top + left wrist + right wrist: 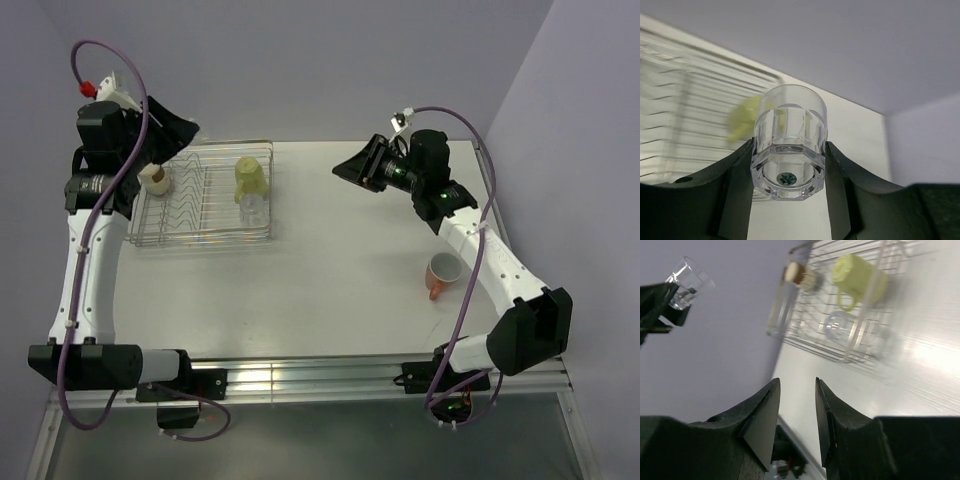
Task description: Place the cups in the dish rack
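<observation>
My left gripper (788, 148) is shut on a clear glass (790, 142), held up in the air above the far left end of the dish rack (200, 232). The right wrist view also catches this glass (690, 279) in the air. In the rack stand an upturned pale yellow-green mug (250, 178), a second clear glass (253, 210) and a pale cup (155, 179) with its brown base up. An orange mug (442, 274) with a white inside lies on the table at the right. My right gripper (347, 172) is raised over the table's middle, open and empty (796, 382).
The rack's wire prongs (812, 337) fill its middle, between the pale cup and the mug. The purple back wall (330, 70) stands close behind the rack. The table's right edge (497, 215) runs just past the orange mug.
</observation>
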`<state>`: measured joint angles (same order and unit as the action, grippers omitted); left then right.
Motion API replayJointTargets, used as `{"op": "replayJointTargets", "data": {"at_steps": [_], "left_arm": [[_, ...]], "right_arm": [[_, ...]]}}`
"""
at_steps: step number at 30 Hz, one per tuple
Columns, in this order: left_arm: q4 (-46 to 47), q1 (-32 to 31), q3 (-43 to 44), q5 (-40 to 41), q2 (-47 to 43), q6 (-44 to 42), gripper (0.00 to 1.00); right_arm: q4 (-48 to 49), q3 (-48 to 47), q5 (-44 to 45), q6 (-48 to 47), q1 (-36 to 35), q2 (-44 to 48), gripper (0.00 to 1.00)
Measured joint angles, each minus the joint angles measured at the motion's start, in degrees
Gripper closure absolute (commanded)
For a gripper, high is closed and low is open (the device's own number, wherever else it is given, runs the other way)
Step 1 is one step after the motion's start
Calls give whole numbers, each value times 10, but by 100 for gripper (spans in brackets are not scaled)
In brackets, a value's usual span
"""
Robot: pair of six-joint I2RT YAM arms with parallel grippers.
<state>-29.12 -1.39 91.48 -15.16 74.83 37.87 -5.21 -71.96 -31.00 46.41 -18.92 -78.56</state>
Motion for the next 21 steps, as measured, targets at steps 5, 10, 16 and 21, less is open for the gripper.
{"op": "replayJointTargets", "data": {"at_steps": [5,10,16,21], "left_arm": [[-68,61,17,153,68,-39,100],[-89,127,10,207,157,-47,100],[-102,139,14,239,237,-53,100],[-114,143,38,247,291,-56,100]], "right_arm": [[-62,3,63,-63,0,13,57],[-95,21,105,-103,5,19,57],[-103,38,119,-118,12,19,57],[-103,54,119,-120,13,18,57]]}}
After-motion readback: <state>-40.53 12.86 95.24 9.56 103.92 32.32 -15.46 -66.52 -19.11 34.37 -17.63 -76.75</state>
